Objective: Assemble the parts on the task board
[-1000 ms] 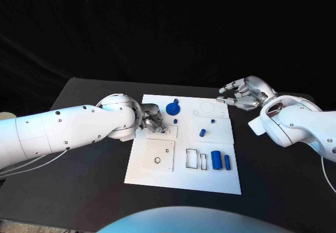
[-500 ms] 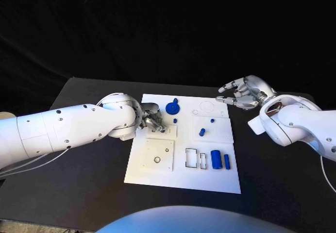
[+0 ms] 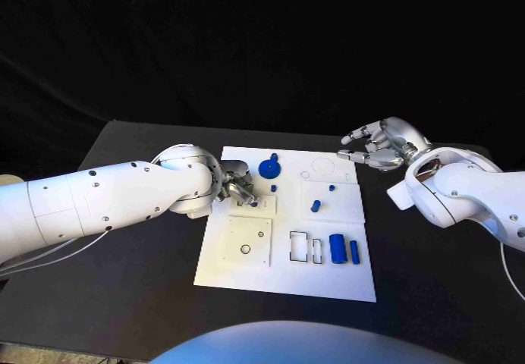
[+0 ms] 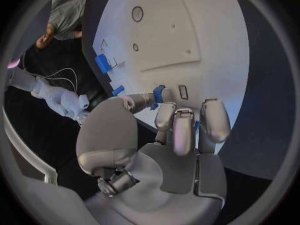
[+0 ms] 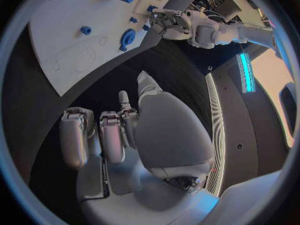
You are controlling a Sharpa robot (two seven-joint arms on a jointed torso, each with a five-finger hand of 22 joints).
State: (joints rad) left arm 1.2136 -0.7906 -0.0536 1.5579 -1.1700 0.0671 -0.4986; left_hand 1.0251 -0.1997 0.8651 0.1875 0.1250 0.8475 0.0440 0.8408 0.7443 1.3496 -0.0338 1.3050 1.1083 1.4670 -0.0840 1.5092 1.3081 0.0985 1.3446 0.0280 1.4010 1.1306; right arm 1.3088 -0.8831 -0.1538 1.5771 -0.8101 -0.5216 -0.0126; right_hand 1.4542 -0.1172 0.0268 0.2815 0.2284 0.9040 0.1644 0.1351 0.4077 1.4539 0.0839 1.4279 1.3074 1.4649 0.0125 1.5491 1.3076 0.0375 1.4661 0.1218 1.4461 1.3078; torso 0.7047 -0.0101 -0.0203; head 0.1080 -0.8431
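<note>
The white task board point(image 3: 287, 280) lies mid-table. My left hand point(image 3: 239, 189) hovers over its left middle and pinches a small blue part point(image 4: 158, 93) between thumb and a finger, just above a small rectangular slot point(image 4: 183, 91). On the board lie a round blue part point(image 3: 270, 167), a small blue piece point(image 3: 274, 186), a blue peg point(image 3: 315, 205), a blue cylinder point(image 3: 338, 249) and a narrow blue bar point(image 3: 356, 252). My right hand point(image 3: 378, 148) hangs past the board's far right corner, fingers apart and holding nothing. The right wrist view shows the round blue part point(image 5: 127, 37) and my left hand point(image 5: 172, 22).
A square raised plate point(image 3: 249, 243) with a small hole sits on the board's left near half. Two empty rectangular outlines point(image 3: 301, 247) lie beside the blue cylinder. Bare black table point(image 3: 143, 296) runs along both sides of the board.
My left hand has shifted very slightly over the board's left middle, still pinching the small blue part. The right hand has stayed where it was.
</note>
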